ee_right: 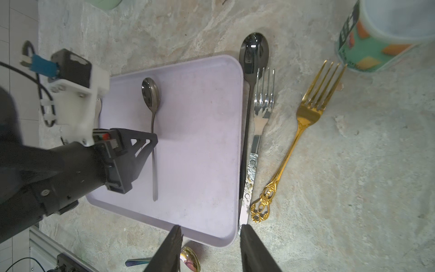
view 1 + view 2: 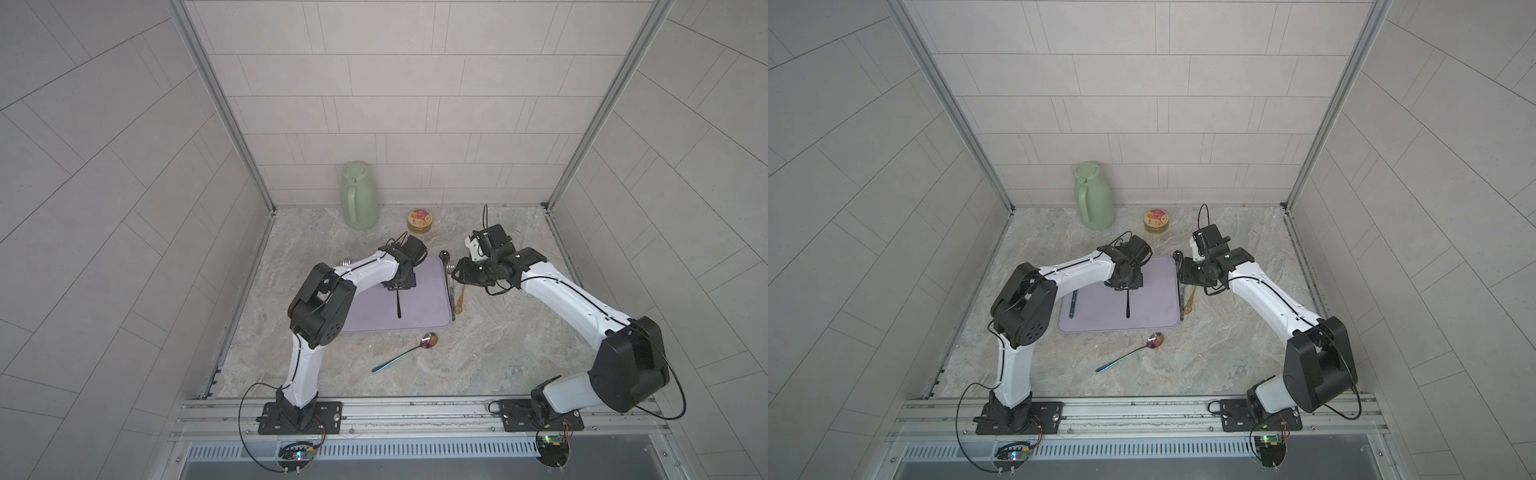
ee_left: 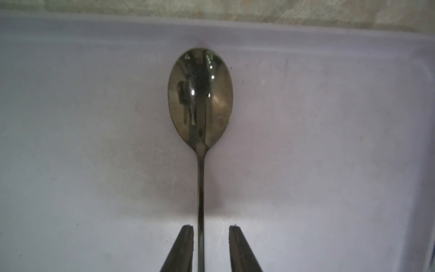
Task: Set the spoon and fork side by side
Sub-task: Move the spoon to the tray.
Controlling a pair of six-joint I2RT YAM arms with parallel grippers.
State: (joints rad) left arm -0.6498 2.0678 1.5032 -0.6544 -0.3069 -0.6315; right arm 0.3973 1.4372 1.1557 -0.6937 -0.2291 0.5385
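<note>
You've three spoons (image 1: 151, 94), three forks (image 1: 263, 103) (one barely in view), one lilac tray (image 1: 200, 141), one green jug (image 2: 359, 195), one tin (image 2: 420, 220), one patterned cup (image 1: 381, 35)

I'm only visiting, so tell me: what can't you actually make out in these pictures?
The spoon: its bowl is covered by the left gripper in both top views.
The silver fork: partly hidden under the right gripper in both top views.
A second fork, on the left part of the tray: in a top view only tines show; the left arm covers the rest.
The cup: cut off by the right wrist picture's edge; label unreadable.
</note>
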